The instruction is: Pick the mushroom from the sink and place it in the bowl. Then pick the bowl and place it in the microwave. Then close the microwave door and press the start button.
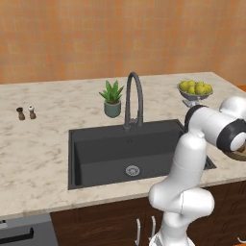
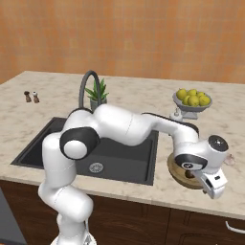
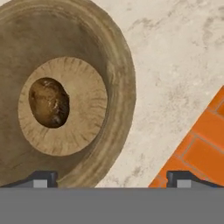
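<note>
Gripper (image 3: 111,179) open, jaws wide apart at the bottom of the hand view, holding nothing; in the right base view it sits at lower right (image 2: 206,184), over the near edge of the bowl (image 2: 179,170). Mushroom (image 3: 49,102) lies in the bowl (image 3: 65,92), left of centre in the hand view, on the pale inner floor, slightly off to its left side. Bowl stands on the tabletop (image 3: 175,65), right of the sink (image 2: 119,162) in the right base view; in the left base view just a sliver of bowl (image 1: 239,154) shows at the right edge behind the arm. Orange tiled floor (image 3: 203,144) shows at lower right of the hand view, past the tabletop edge. Sink (image 1: 105,153) mid-frame in the left base view, drain (image 1: 133,170) visible, faucet (image 1: 134,98) behind it. Potted plant (image 1: 112,99) just left of the faucet. Fruit bowl (image 1: 195,91) upper right on the tabletop. Two small shakers (image 1: 26,113) far left, well apart from the sink.
</note>
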